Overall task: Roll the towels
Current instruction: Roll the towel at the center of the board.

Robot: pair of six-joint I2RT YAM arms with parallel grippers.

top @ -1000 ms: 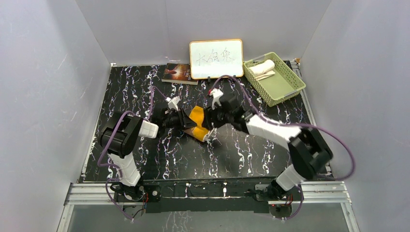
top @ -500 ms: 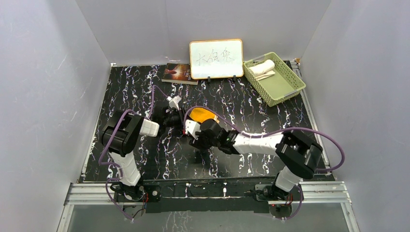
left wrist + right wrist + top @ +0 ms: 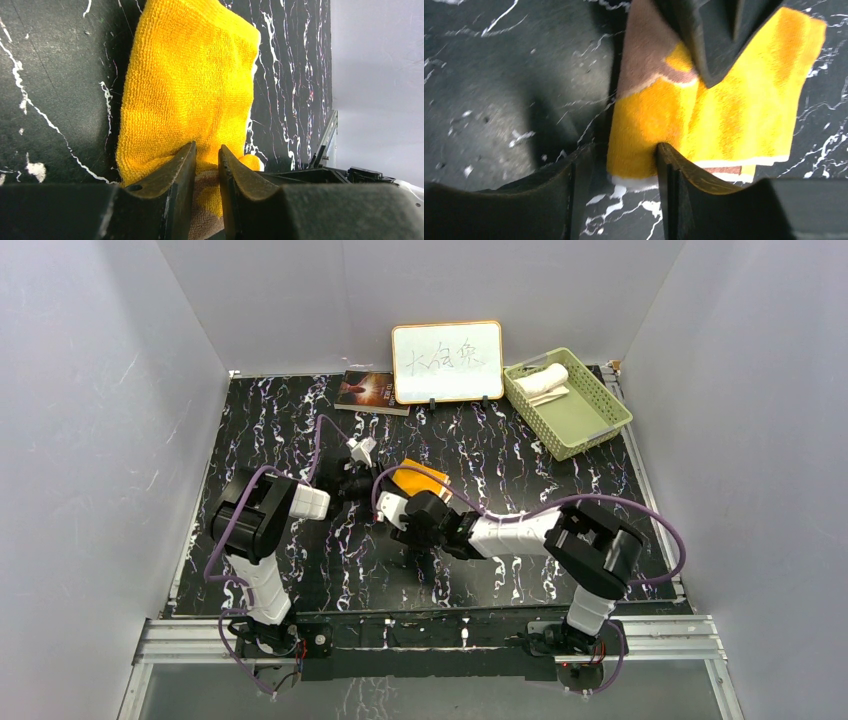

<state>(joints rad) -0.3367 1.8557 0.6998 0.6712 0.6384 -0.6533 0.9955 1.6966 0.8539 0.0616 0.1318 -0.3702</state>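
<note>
Both arms reach in from the near edge and meet around mid-table. The right gripper (image 3: 624, 150) comes across toward the left and sits low over the black, white-veined table (image 3: 300, 420). Its jaws stand moderately apart, straddling the near corner of the orange-yellow towel (image 3: 724, 115). One finger touches the cloth's edge and the other stands just beside it on bare table, so I read nothing as gripped there.

Just past that, the left gripper (image 3: 206, 150) comes in from the left side. I see its jaws drawn narrow, with a fold of the same towel pinched between them and a brownish part of the cloth showing in the gap. The towel lies flat and folded over near the middle of the table, spreading away from the left fingers. In the right wrist view, a white hem and a brown strip show along one edge. Both grippers are close together at that one end of the cloth.

Along the far edge, a dark-covered book (image 3: 368, 390) lies flat, just left of a white board with an orange frame (image 3: 447, 362) that stands upright with handwriting on it. At the far right a pale green basket (image 3: 585, 418) sits at an angle. The cream-white towel (image 3: 543, 382) lies in its far end, looking rolled, well apart from both grippers.
</note>
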